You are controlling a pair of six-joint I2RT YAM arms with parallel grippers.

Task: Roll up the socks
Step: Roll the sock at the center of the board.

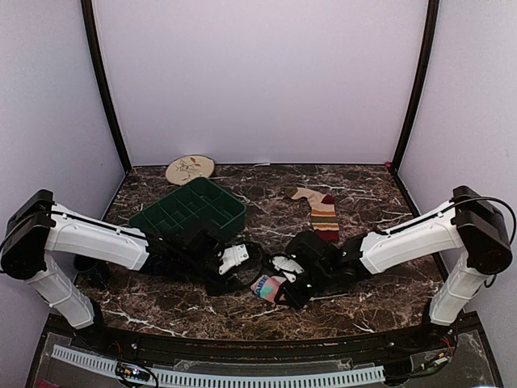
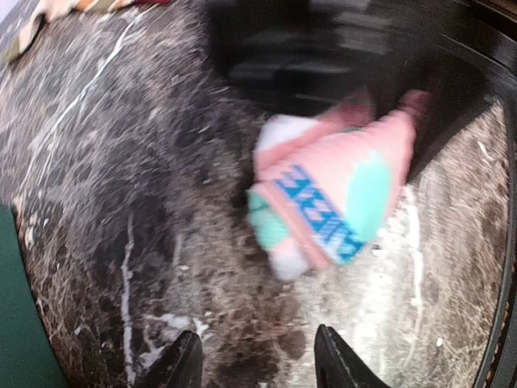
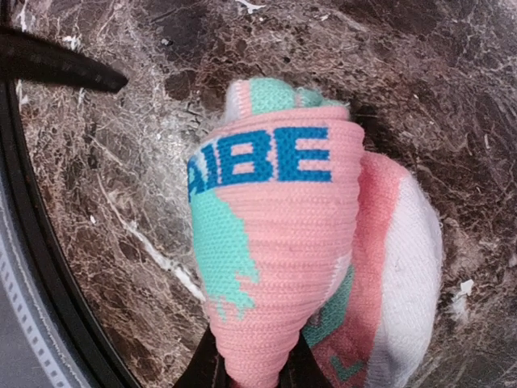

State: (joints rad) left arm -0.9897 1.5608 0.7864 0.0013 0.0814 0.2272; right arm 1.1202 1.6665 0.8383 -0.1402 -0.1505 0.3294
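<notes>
We log the right gripper (image 3: 252, 368) pinched on the bundled pink sock (image 3: 283, 242), lower centre of the top view, probably so the roll holds; the left gripper (image 2: 257, 360) stands apart and empty just short of it, and the striped sock (image 1: 317, 212) lies flat further up and right, unrolled

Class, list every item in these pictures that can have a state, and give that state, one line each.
pink sock, rolled up, gripped in the right pincer
striped sock, lying flat, unrolled
right pincer, shut on pink sock
left pincer, open, holding nothing
green tray, upright, no sock inside
round plate, lying flat by the back wall
</notes>
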